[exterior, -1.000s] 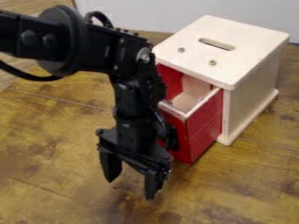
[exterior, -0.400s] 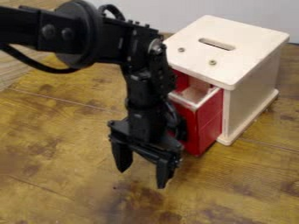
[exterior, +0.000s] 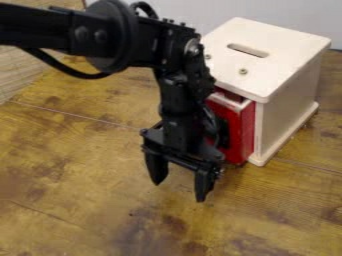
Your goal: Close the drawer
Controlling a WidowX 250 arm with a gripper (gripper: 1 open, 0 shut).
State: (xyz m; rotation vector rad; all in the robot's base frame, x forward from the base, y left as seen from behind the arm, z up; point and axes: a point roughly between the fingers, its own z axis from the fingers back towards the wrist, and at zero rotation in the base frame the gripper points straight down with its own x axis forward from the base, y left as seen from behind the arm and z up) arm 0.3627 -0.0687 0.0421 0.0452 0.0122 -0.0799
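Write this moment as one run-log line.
task: close drawer | drawer: nearly shut, partly hidden | claw: open, in front | cabinet: upright

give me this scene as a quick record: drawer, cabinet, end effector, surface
drawer: red, nearly closed, front partly hidden by the arm
cabinet: cream-white, slotted top, right of the arm in view
end effector: black, fingers apart and pointing down, nothing between them
surface: brown wood-look
handle: cannot tell, hidden or lost against the black arm
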